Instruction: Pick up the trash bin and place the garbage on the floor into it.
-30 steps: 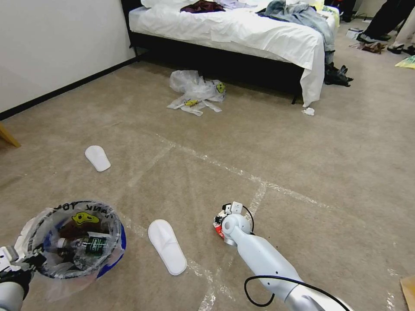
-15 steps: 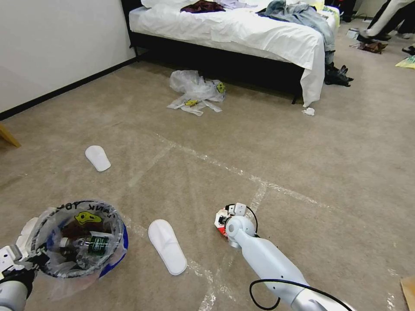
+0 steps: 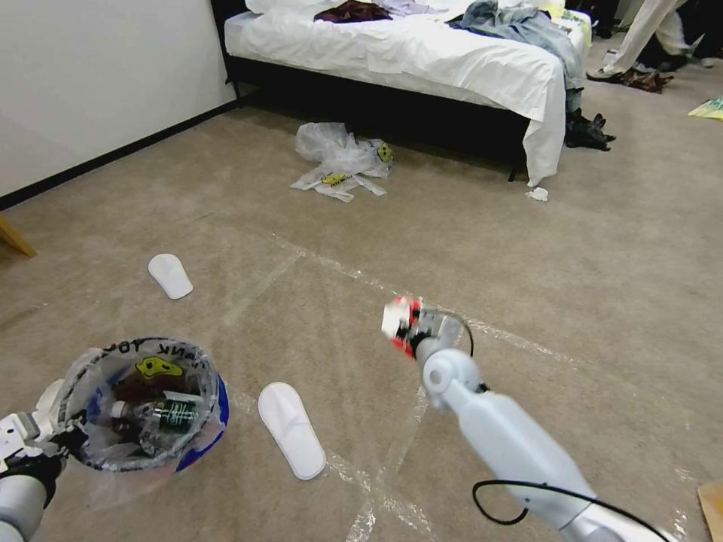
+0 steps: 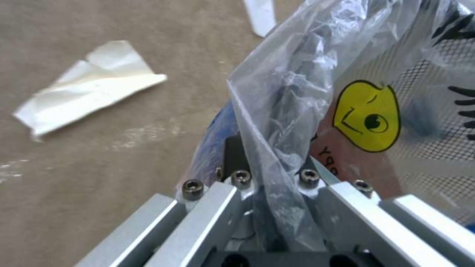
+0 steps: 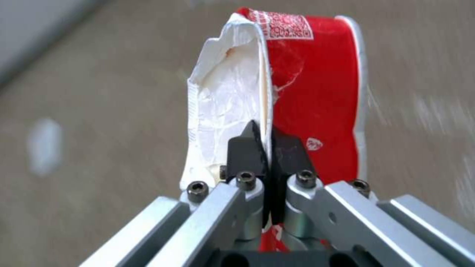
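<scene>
The trash bin (image 3: 147, 403), with a blue band and a clear printed liner, hangs at the lower left of the head view with bottles and litter inside. My left gripper (image 3: 56, 446) is shut on its rim; the left wrist view shows the jaws (image 4: 269, 159) pinching the rim and liner of the bin (image 4: 376, 118). My right gripper (image 3: 419, 331) is raised above the floor (image 3: 527, 263), shut on a red-and-white wrapper (image 3: 399, 324). The right wrist view shows the wrapper (image 5: 307, 92) clamped between the black fingertips (image 5: 267, 144). Other garbage lies around: two white slippers (image 3: 290, 427) (image 3: 170, 275), clear plastic bags (image 3: 340, 159), crumpled paper (image 3: 538, 194).
A bed (image 3: 422, 53) with white sheets stands at the back, a wall runs along the left. A wooden leg (image 3: 13, 237) pokes in at the left edge, brown cardboard (image 3: 712, 508) at the lower right corner. A crumpled white scrap (image 4: 89, 100) lies to the left of the bin.
My right gripper has lifted the red wrapper off the floor, up and away from me. The bin in my left gripper has risen slightly.
</scene>
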Tool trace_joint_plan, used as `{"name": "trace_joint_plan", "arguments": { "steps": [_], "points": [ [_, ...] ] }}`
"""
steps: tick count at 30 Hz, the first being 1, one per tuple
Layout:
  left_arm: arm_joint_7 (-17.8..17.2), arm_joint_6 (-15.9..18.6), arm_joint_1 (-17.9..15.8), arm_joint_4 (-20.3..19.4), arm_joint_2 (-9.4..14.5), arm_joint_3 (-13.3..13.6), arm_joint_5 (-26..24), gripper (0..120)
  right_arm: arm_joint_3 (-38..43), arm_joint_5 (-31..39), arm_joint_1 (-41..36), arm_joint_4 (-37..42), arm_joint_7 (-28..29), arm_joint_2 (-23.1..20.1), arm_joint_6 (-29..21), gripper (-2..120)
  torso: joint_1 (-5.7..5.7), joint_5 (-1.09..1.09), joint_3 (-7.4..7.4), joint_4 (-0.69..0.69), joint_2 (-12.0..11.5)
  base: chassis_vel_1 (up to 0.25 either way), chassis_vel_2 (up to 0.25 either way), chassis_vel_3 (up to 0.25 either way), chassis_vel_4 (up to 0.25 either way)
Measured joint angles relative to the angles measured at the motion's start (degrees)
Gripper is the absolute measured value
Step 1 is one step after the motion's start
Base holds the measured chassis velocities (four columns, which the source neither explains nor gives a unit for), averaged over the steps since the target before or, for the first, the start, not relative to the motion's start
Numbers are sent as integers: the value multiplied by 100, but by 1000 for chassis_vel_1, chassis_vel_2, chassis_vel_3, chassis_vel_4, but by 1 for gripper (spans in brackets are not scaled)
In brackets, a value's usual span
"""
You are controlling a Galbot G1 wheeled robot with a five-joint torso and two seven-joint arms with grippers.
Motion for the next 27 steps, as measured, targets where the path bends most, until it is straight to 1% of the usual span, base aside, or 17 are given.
{"name": "trace_joint_plan", "arguments": {
  "steps": [1, 2, 3, 4, 5, 7, 8, 9, 10, 13, 17, 19, 20, 22, 23, 26, 27],
  "points": [
    [-47, 35, -16, -57, 47, 57, -139, 1, -36, 3, 122, 225, -171, -151, 151, 0, 0, 0, 0, -1, 0, 0, 0, 0, 0],
    [-47, 35, -16, -57, 47, 57, -139, 1, -36, 3, 122, 225, -171, -151, 151, 0, 0, 0, 0, -1, 0, 0, 0, 0, 0],
    [-78, 57, -34, -107, 82, 138, -202, 1, -91, 15, 260, 483, -393, -338, 298, 0, 0, 1, 1, -2, 0, 0, 0, 0, 0],
    [-78, 57, -34, -107, 82, 138, -202, 1, -91, 15, 260, 483, -393, -338, 298, 0, 0, 1, 1, -2, 0, 0, 0, 0, 0],
    [-92, 70, -45, -133, 96, 188, -225, 1, -125, 34, 347, 665, -521, -457, 375, 0, 0, 1, 0, -3, 0, 0, 0, 0, 0],
    [-120, 100, -66, -206, 123, 330, -272, 1, -301, 117, 610, 1293, -894, -848, 601, 0, 0, -1, 0, -3, 0, 0, 0, 0, 0],
    [-120, 100, -66, -206, 123, 330, -272, 1, -301, 117, 610, 1293, -894, -848, 601, 0, 0, -1, 0, -3, 0, 0, 0, 0, 0],
    [-135, 112, -70, -232, 133, 381, -296, 1, -442, 215, 772, 1666, -1071, -1046, 704, 0, 0, 0, 0, -3, 0, 0, 0, 0, 0],
    [-135, 112, -70, -232, 133, 381, -296, 1, -442, 215, 772, 1666, -1071, -1046, 704, 0, 0, 0, 0, -3, 0, 0, 0, 0, 0],
    [-148, 123, -62, -263, 177, 470, -345, 1, -915, 615, 1253, 2325, -1396, -1273, 981, 0, 0, -1, 0, -3, 0, 0, 0, 0, 0],
    [-151, 125, -63, -270, 194, 500, -344, 1, -1232, 938, 1615, 2546, -1505, -1254, 1108, 0, 0, 0, 0, -2, 0, 0, 0, 0, 0],
    [-151, 129, -65, -279, 200, 536, -337, 1, -1645, 1389, 2131, 2723, -1550, -1130, 1185, 0, 0, -3, -1, 0, 0, 0, 0, 0, 0],
    [-151, 129, -65, -279, 200, 536, -337, 1, -1645, 1389, 2131, 2723, -1550, -1130, 1185, 0, 0, -3, -1, 0, 0, 0, 0, 0, 0],
    [-153, 130, -63, -285, 199, 566, -317, 1, -2214, 1692, 2543, 2827, -1496, -942, 1175, 0, 0, -2, 0, -1, 0, 0, 0, 0, 0],
    [-153, 130, -63, -285, 199, 566, -317, 1, -2214, 1692, 2543, 2827, -1496, -942, 1175, 0, 0, -2, 0, -1, 0, 0, 0, 0, 0],
    [-153, 133, -59, -293, 199, 582, -307, 1, -2649, 1813, 2748, 2861, -1364, -792, 1086, 0, 0, -2, 0, -1, 0, 0, 0, 0, 0],
    [-153, 134, -59, -294, 204, 586, -299, 1, -2921, 1826, 2845, 2858, -1271, -718, 990, 0, 0, -2, -1, -2, 1, 0, 0, 0, 0]
  ]
}}
